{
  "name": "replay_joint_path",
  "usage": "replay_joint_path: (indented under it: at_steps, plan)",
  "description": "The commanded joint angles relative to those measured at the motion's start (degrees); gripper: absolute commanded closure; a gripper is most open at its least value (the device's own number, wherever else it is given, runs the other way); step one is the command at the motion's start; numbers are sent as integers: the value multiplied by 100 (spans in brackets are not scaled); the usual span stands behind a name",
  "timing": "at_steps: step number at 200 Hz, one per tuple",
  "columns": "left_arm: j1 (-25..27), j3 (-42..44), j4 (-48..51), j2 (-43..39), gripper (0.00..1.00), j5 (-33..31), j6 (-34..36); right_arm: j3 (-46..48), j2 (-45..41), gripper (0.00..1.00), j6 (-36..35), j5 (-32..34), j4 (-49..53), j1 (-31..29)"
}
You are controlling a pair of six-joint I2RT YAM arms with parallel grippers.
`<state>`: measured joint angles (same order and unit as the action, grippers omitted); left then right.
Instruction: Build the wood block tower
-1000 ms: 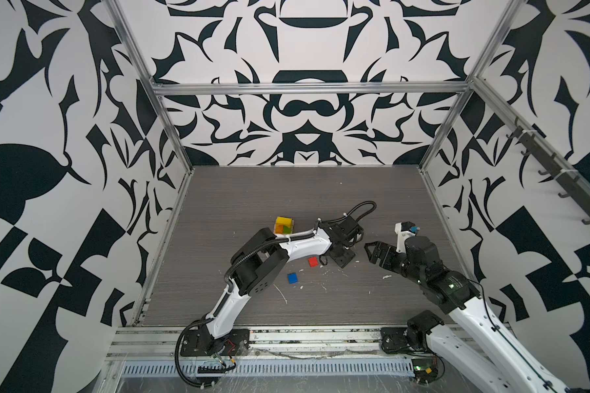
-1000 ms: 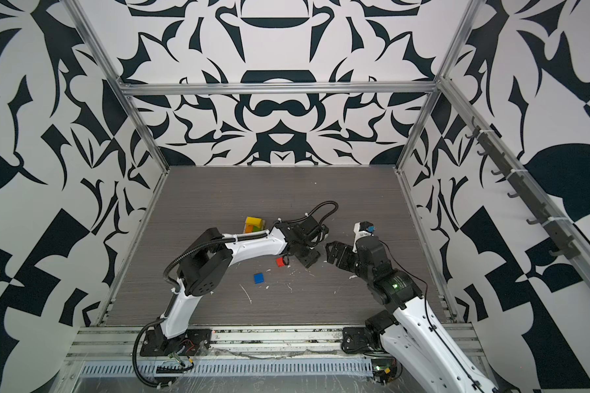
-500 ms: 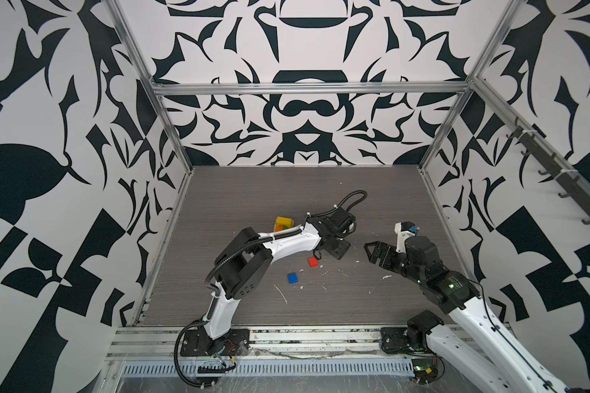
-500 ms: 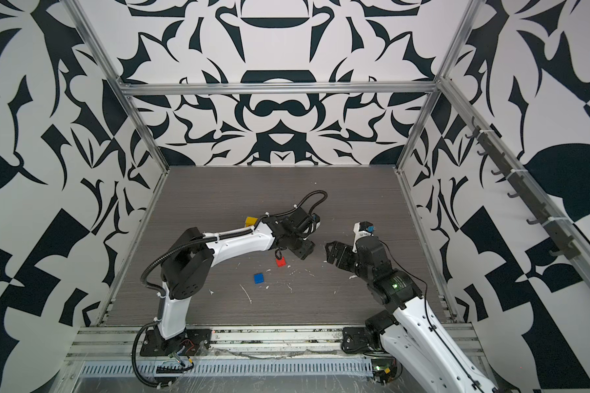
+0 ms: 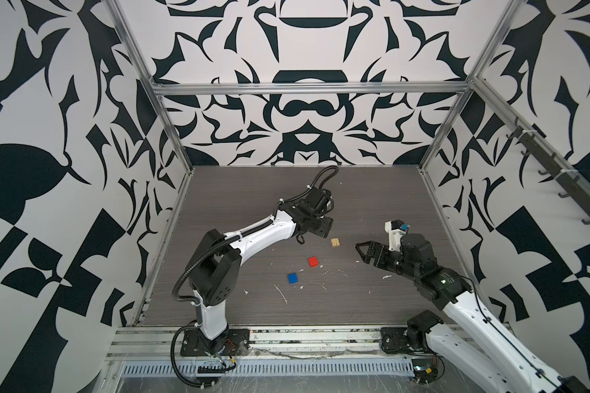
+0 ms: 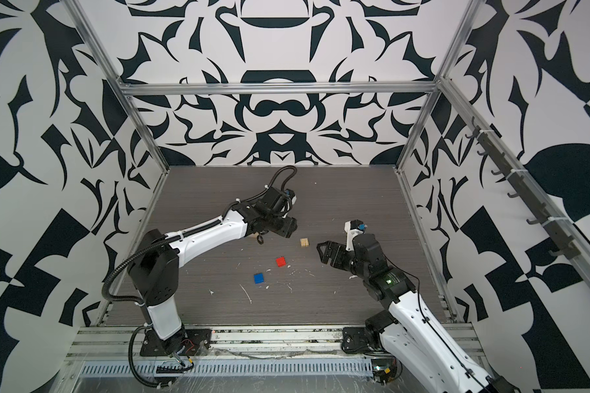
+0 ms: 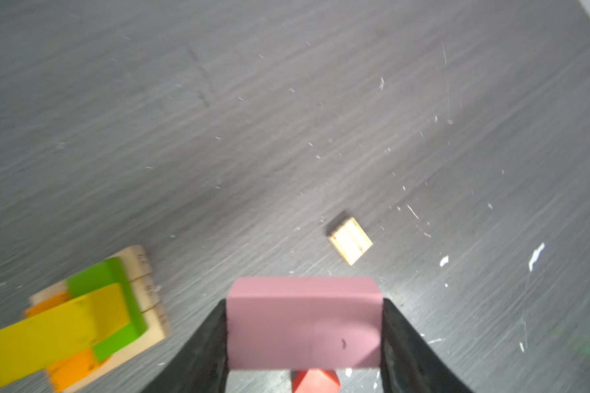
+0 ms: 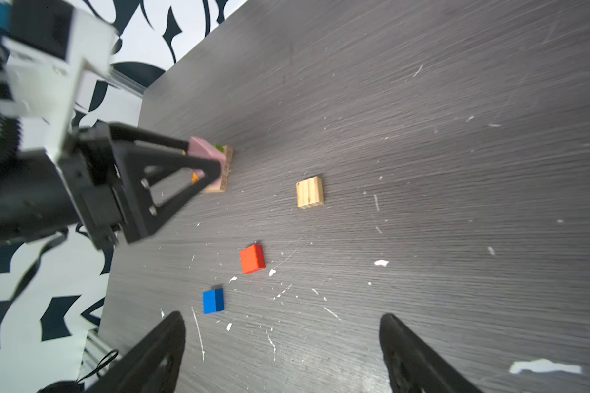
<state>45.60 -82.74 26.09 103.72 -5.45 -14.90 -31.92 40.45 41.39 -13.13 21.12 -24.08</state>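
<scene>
Carrying a pink block [image 7: 303, 326] between its jaws, the left gripper [image 7: 304, 303] has swung from above the loose blocks toward the back left of the table [image 5: 252, 190] during the last second. Its wrist now covers the tower in both top views, where the yellow and green top showed a second ago. The move has also uncovered a tan cube [image 5: 335, 242] that the gripper had hidden. The right gripper [image 8: 282, 318] has hardly shifted; it hangs well above the table with its jaws spread wide and nothing between them.

Judgement: the pink block is in transit to the tower [image 7: 82, 316] and is not yet placed. It probably belongs beside the yellow block [image 7: 48, 340].

Position of parts:
- The tower stands just beside the held block in the left wrist view, blurred there.
- From the bottom up it has a tan plank base [image 7: 150, 289], an orange block [image 7: 72, 371] and a green block [image 7: 106, 282], then the yellow block across them.
- The red block [image 5: 313, 261] and blue block [image 5: 292, 278] lie loose and apart, nearer the front than the tan cube.

Materials:
- Painted blocks have flat matte faces and square edges.
- The planks show bare grain and small printed marks on their ends.
- The tan cube shows glued strips.
- The table is dark grey with a fine wood-grain texture and white scuffs.
- The fingers are black, open triangular frames.
</scene>
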Motion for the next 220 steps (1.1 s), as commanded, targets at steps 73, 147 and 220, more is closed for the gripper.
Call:
replay_joint_path:
  at_steps: [73,147,220]
  plan:
    - [-1070,283,739,-471,69,16,-351,136,165,8,-155,-842,-947,-40]
    - [-1554,20,1209,-60,68,145,-254,-46,380,8,-325,-466,-917,-546]
    - [-1669,-358,1462,422,68,208,-19,-121,482,9,-365,-332,-902,-668]
